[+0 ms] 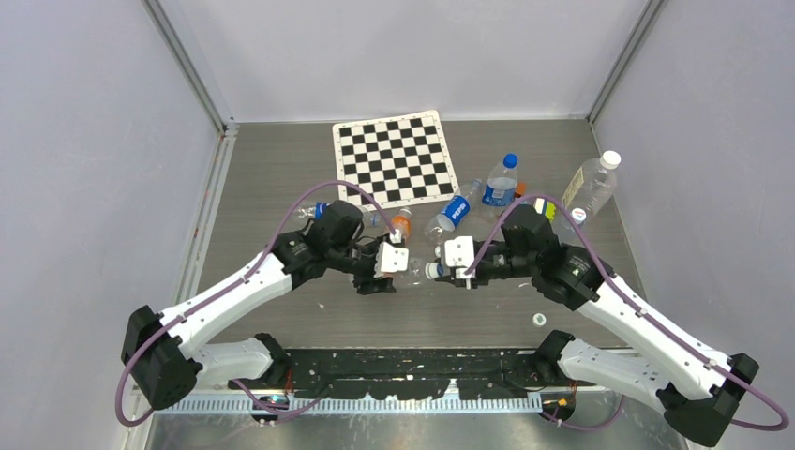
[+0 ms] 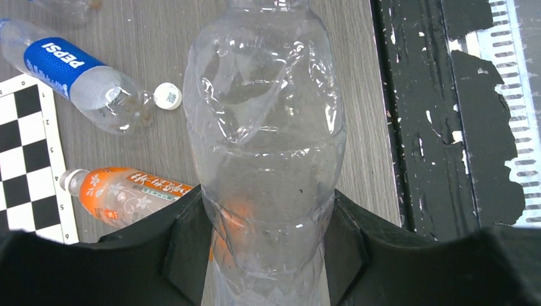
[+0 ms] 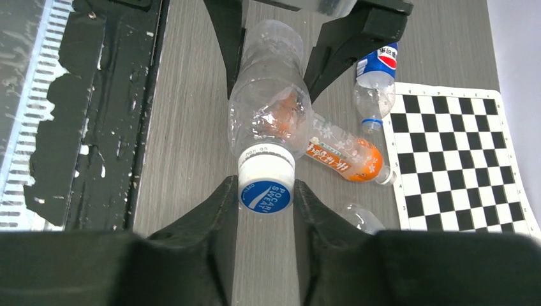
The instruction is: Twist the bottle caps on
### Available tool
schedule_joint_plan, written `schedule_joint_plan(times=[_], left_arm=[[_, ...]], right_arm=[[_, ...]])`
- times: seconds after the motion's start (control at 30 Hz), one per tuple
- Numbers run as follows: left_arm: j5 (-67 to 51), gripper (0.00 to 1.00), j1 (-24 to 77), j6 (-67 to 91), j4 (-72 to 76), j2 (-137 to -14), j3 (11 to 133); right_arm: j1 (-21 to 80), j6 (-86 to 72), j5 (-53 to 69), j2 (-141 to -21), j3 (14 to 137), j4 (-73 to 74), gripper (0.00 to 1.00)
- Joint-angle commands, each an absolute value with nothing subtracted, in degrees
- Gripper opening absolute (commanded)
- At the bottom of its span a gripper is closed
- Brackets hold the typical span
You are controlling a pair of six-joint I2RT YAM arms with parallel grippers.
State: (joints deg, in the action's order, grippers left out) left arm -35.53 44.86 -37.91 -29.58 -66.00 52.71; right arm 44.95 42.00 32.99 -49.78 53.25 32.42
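Observation:
My left gripper (image 2: 265, 245) is shut on the body of a clear, label-less bottle (image 2: 265, 127) and holds it tilted above the table between the two arms (image 1: 412, 267). A white cap with a blue "Pocari Sweat" top (image 3: 266, 191) sits on the bottle's neck. My right gripper (image 3: 265, 205) is shut on this cap, one finger touching each side. In the right wrist view the bottle (image 3: 271, 108) runs away from the cap to the left gripper's black fingers (image 3: 348, 41). A loose white cap (image 2: 168, 96) lies by a Pepsi bottle. Another loose cap (image 1: 540, 320) lies near the right arm.
An orange-labelled bottle (image 3: 344, 156) and a Pepsi bottle (image 3: 376, 73) lie on the table beneath and behind the held bottle. A checkerboard mat (image 1: 394, 159) lies at the back. A blue-capped bottle (image 1: 502, 183) and a white-capped clear bottle (image 1: 592, 183) are at the back right.

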Motion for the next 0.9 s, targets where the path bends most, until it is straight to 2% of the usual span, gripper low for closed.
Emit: schedule_joint_plan(times=[0.0, 0.03, 0.07, 0.13, 0.37, 0.43, 0.57, 0.63, 0.73, 0.8, 0.87], left_arm=[[-35.8, 0.13, 44.6, -37.8, -29.2, -66.0, 54.9], [-34.9, 0.13, 44.6, -38.0, -28.7, -65.8, 54.6], [-33.8, 0.13, 44.6, -38.0, -28.4, -65.4, 54.3], [-31.0, 0.13, 44.6, -38.0, -26.3, -64.4, 53.1], [-22.5, 0.13, 44.7, -39.7, -21.4, -60.2, 49.8], [-21.5, 0.13, 45.0, -40.3, -20.1, -59.0, 48.9], [-19.7, 0.13, 45.7, -42.6, -18.6, -57.0, 47.1], [-19.0, 0.13, 45.9, -43.2, -18.2, -56.2, 46.6], [-18.2, 0.13, 46.0, -43.4, -18.8, -56.1, 46.7], [-18.3, 0.13, 46.0, -43.3, -19.9, -56.5, 47.3], [-18.5, 0.13, 46.0, -42.8, -20.9, -57.0, 47.9]], right_arm=[[45.5, 37.6, 34.2, -50.5, 56.2, 30.9, 0.17], [45.5, 35.8, 33.9, -50.8, 56.2, 30.0, 0.13], [45.5, 31.9, 33.2, -51.4, 56.2, 29.6, 0.04], [45.5, 21.3, 30.6, -52.6, 55.8, 27.0, 0.01], [45.5, -29.3, 15.1, -57.1, 54.6, 18.6, 0.01], [45.4, -51.5, 10.6, -57.5, 53.7, 17.6, 0.01], [45.3, -75.6, 6.9, -57.6, 48.9, 12.5, 0.01], [45.3, -79.6, 5.7, -57.4, 47.4, 10.1, 0.01], [45.4, -74.6, 5.1, -56.8, 48.7, 9.2, 0.01], [45.4, -64.3, 6.2, -56.4, 50.9, 10.8, 0.1], [45.4, -50.6, 8.2, -56.1, 53.6, 14.0, 0.37]])
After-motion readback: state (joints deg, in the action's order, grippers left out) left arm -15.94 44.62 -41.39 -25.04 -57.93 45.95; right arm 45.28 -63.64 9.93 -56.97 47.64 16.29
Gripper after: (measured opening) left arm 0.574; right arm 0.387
